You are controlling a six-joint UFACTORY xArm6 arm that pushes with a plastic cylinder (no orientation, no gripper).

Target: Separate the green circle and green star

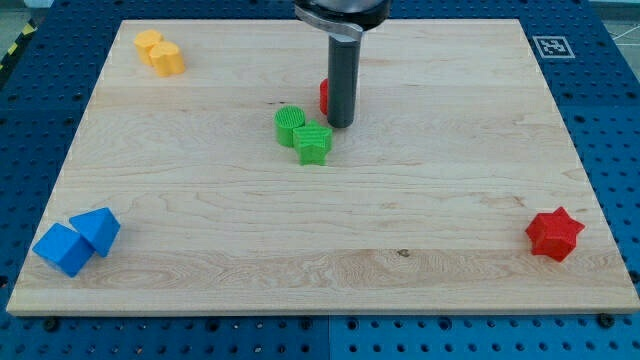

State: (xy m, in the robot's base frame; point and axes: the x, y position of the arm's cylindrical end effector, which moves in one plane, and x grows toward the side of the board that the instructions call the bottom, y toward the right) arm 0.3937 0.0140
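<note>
The green circle (289,125) sits near the middle of the wooden board, touching the green star (313,144), which lies just to its lower right. My tip (340,124) stands just right of the pair, a small gap from the star's upper right side. A red block (325,96) is partly hidden behind the rod; its shape cannot be made out.
Two yellow blocks (160,52) sit together at the top left. Two blue blocks (78,240) sit together at the bottom left. A red star (554,234) lies at the bottom right. The wooden board (320,260) ends at a blue pegboard.
</note>
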